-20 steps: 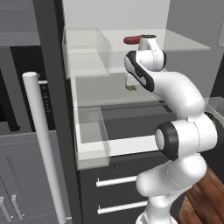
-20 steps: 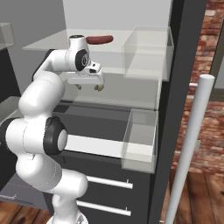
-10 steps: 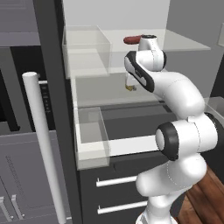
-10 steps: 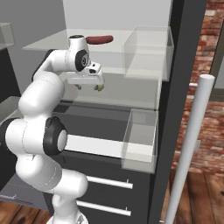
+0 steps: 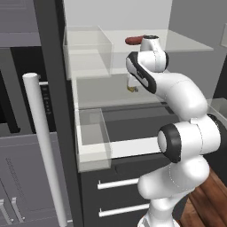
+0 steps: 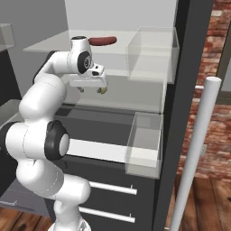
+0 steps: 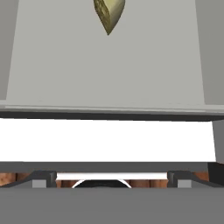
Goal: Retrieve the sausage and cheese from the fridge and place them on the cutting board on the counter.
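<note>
Reaching toward the open fridge (image 5: 53, 80), the arm holds its claw (image 6: 91, 89) out in front of the middle shelf (image 6: 135, 97), jaws spread wide and holding nothing. One fingertip (image 6: 103, 90) overlaps the cheese (image 7: 108, 13) in the right base view, but the cheese lies well beyond the fingers. The cheese is a small yellow-olive chunk with a mottled cut face that tapers to a point; it lies on the pale grey middle shelf, toward the back, and in the left base view only a sliver shows (image 5: 131, 88) past the wrist. The sausage (image 6: 103, 41) is a short, plump reddish-brown link with rounded ends, lying on the top shelf (image 5: 186, 42) just behind the arm's white wrist, and it shows in the left base view too (image 5: 133, 40). Around the cheese the middle shelf is bare, with free room on both sides and out to its front edge. Clear door bins (image 6: 143, 149) stand at each side of the opening, one (image 5: 86, 51) level with the top shelf on the left, another (image 6: 151, 54) on the right. A long silver handle (image 6: 194, 149) stands in the foreground, well apart from the claw. Below the shelves are two dark drawers (image 5: 119, 195) with silver bars.
</note>
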Motion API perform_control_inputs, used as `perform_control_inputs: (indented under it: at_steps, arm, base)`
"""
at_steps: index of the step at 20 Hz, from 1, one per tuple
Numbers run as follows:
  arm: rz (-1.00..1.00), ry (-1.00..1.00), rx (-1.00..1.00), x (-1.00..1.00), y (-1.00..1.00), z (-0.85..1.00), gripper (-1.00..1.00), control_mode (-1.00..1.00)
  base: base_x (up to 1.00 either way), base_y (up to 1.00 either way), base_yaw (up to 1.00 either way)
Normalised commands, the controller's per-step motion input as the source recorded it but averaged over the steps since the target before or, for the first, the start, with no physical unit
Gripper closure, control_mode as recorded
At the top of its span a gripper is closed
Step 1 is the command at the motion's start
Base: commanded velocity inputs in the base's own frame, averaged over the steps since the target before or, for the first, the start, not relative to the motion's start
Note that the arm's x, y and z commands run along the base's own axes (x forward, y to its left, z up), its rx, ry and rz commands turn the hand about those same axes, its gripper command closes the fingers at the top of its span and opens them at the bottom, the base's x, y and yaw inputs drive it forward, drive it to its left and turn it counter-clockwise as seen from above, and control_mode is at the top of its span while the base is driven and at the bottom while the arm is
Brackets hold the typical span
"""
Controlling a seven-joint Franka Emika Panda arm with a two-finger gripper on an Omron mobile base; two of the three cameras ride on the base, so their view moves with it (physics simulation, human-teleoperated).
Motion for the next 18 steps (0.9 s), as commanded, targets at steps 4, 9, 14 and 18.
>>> perform_control_inputs:
  at_steps: [4, 9, 14, 18]
  arm:
    - [0.01, -0.01, 0.0, 0.0, -0.01, -0.04, -1.0, -1.0]
    - [0.03, -0.27, 0.03, 0.03, -0.01, -0.38, -1.0, -1.0]
    - [0.0, -0.41, 0.19, 0.06, -0.01, -0.34, -1.0, -1.0]
    - [0.0, -0.41, 0.16, 0.13, 0.0, -0.16, -1.0, -1.0]
  base:
    - [0.0, 0.0, 0.0]
    - [0.0, 0.0, 0.0]
    - [0.0, 0.0, 0.0]
    - [0.0, 0.0, 0.0]
